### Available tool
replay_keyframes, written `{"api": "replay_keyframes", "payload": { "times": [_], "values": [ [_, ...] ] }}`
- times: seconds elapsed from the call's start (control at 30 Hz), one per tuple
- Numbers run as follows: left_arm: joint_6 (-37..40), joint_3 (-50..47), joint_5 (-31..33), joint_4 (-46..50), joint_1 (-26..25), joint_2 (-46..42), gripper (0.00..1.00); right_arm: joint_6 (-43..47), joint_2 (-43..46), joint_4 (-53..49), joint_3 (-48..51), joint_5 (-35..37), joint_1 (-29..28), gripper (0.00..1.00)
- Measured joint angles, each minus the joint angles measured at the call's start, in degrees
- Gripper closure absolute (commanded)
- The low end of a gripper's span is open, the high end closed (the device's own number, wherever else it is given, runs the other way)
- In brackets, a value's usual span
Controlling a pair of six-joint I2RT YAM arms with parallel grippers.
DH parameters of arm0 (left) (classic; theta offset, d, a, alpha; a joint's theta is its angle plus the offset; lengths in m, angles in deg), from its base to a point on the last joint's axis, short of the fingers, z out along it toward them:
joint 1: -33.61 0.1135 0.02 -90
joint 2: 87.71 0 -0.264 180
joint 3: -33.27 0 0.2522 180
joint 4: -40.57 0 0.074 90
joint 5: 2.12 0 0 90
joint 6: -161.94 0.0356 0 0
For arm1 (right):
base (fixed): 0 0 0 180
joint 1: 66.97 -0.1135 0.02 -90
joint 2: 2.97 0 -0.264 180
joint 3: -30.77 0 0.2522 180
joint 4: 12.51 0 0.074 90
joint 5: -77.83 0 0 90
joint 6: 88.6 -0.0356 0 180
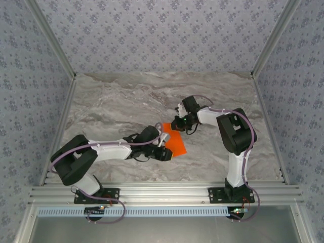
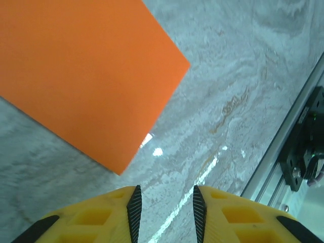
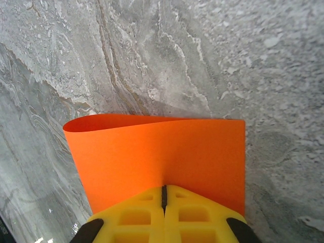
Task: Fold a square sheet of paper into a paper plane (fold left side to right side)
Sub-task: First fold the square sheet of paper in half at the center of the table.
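Note:
The square sheet of paper (image 1: pixel 175 142) is bright orange and lies mid-table between the two arms. In the right wrist view the sheet (image 3: pixel 162 147) bends over on itself, with a rounded, uncreased curve along its far edge. My right gripper (image 3: pixel 163 195) is shut on the sheet's near edge, yellow fingers pressed together; from above it (image 1: pixel 177 124) sits at the sheet's far end. My left gripper (image 2: pixel 164 207) is open with only bare table between its black pads (image 2: pixel 134 212). It hovers just short of a corner of the sheet (image 2: pixel 86 76), touching nothing, at the sheet's near-left side (image 1: pixel 164 152).
The grey marble table (image 1: pixel 126 101) stretches around the sheet. An aluminium rail (image 1: pixel 162 195) runs along the near edge, seen also as a rail (image 2: pixel 283 152) at the right of the left wrist view. Patterned walls (image 1: pixel 162 35) close in the back and sides.

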Motion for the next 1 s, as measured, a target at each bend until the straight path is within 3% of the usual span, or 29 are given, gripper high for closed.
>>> {"api": "replay_keyframes", "payload": {
  "times": [0.5,1.0],
  "values": [
    [3.0,7.5,-0.2,2.3,1.0,10.7,0.65,0.0,0.0,-0.9,-0.5,0.8,-0.3,1.0],
    [3.3,5.3,0.6,0.9,-2.8,9.1,0.66,0.0,0.0,-2.1,-0.8,0.8,-0.4,1.0]
  ]
}}
